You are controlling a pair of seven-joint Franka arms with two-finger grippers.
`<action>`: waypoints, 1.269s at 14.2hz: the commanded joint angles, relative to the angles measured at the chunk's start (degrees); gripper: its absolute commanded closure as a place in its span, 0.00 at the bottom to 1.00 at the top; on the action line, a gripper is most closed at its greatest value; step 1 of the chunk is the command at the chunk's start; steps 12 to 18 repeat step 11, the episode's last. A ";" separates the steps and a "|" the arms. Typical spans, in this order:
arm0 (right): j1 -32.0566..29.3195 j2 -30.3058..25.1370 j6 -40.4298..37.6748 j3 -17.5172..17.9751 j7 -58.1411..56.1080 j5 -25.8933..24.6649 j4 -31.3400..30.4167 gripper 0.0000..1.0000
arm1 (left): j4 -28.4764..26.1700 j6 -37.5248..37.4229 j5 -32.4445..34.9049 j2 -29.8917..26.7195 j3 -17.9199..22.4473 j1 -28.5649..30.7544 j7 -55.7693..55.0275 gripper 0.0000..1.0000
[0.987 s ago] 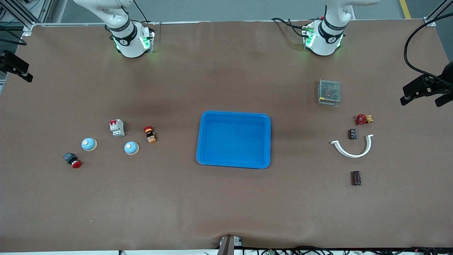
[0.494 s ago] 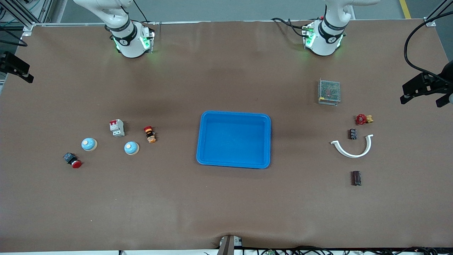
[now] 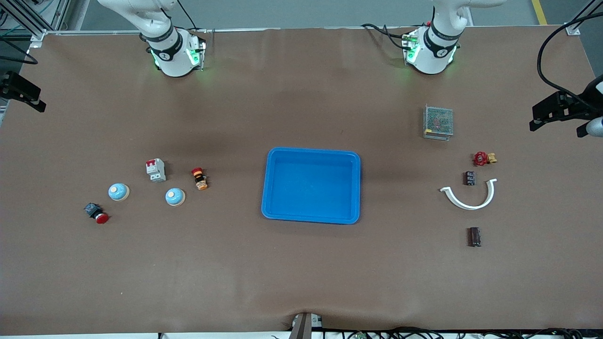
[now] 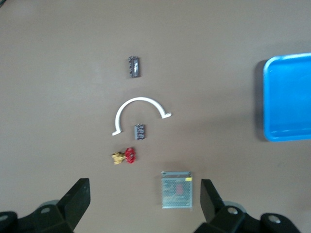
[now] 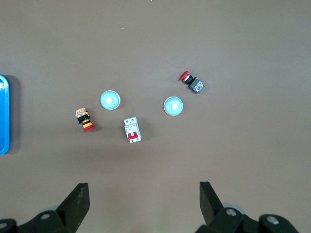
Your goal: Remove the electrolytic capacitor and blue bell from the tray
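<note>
Tray (image 3: 311, 155) sits mid-table, bright blue, nothing inside it. Both task items lie out on the brown table surface.

Toward the right arm's end: two blue bells, bell one (image 3: 175, 197) closer to the tray, bell two (image 3: 118, 191) closer to the table end. White circuit breaker (image 3: 156, 170) lies between them and farther from the front camera. Red-and-orange push button (image 3: 199, 178) is near bell one, on its tray side. Red-capped switch (image 3: 96, 213) lies nearer the front camera than bell two.

Toward the left arm's end: larger dark electrolytic capacitor (image 3: 474, 236) lies nearest the front camera of that group. White curved clamp (image 3: 469, 197) is next, with a smaller capacitor (image 3: 469, 178) in its open curve, not touching as far as I can tell. Red-handled brass valve (image 3: 484, 158) is just farther back, then metal mesh box (image 3: 438, 122).

Left gripper (image 4: 144, 200) hangs high over the mesh box area, fingers wide apart, holding nothing. Right gripper (image 5: 144, 201) hangs high over bare table near the circuit breaker, fingers wide apart, holding nothing. Right arm waits; left arm moves slowly, turning its gripper.
</note>
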 commanded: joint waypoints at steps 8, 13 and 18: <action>-0.38 0.95 -0.47 0.35 0.36 0.94 1.71 0.00 | -1.08 -0.85 3.44 -1.08 -1.32 -0.29 0.86 0.00; -0.38 0.95 -0.47 0.35 0.36 0.94 1.71 0.00 | -1.16 -0.93 3.43 -0.81 -1.23 -0.20 1.03 0.00; -0.38 0.95 -0.47 0.35 0.36 0.94 1.71 0.00 | -1.16 -0.93 3.43 -0.81 -1.23 -0.20 1.03 0.00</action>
